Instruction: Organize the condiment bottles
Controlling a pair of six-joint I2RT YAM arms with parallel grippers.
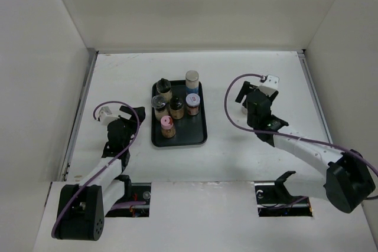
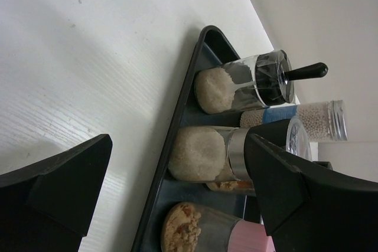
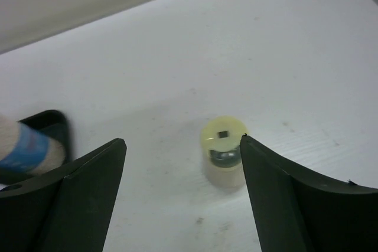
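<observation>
While the right gripper (image 3: 182,141) hung with jaws spread over the yellow-capped bottle (image 3: 223,149), which stood lower centre nearer one finger, an uneven closure could have toppled it. The left gripper (image 2: 178,140), likewise released, faced the tray (image 1: 198,135) at centre frame, where six bottles (image 1: 176,106) crowded any placement.

We log: left arm (image 1: 100,168), right arm (image 1: 304,150): white link shells, black joint housings, black base motors (image 1: 80,213). Purple cable (image 1: 226,104) along each. White camera block (image 1: 270,81) at wrists. Matte black wedge-shaped fingers (image 3: 295,199).
</observation>
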